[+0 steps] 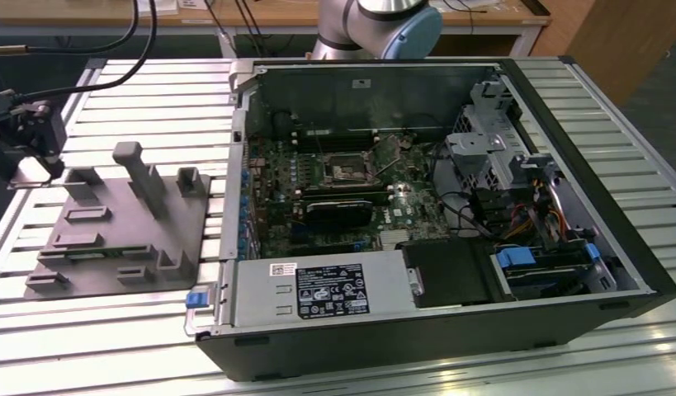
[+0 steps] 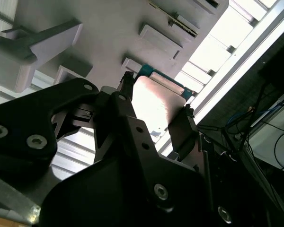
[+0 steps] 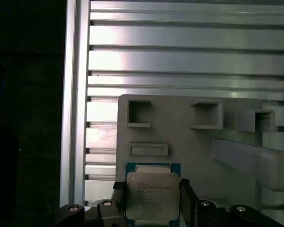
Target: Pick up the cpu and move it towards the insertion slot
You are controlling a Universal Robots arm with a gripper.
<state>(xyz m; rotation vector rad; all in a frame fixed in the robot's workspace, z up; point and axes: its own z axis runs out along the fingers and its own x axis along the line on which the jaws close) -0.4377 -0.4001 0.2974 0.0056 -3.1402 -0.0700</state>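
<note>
Your gripper (image 2: 156, 109) is closed on the cpu (image 3: 153, 195) with its fingers wide apart; in both wrist views one dark finger (image 3: 187, 198) sits against each of two opposite edges, and the silvery lid faces the first wrist camera; the chip looks clamped rather than resting free, though you cannot tell from these views whether its underside is off the grey fixture plate (image 1: 117, 239).

In the exterior view the gripper hangs at the far left, by the left edge of that plate, over the slatted surface (image 1: 51, 330); the insertion slot (image 1: 347, 172) sits on the board inside the open computer case (image 1: 602, 206), well apart, towards the exterior view's right.

So the relation that matters to you is a sideways one: the slot lies across the whole fixture plate and past the case's near wall (image 1: 241, 165) from the gripper; the plate's upright posts (image 1: 130, 169) stand between the two; the chip is square, so it has no long axis to line up, only its edges against the socket frame.
</note>
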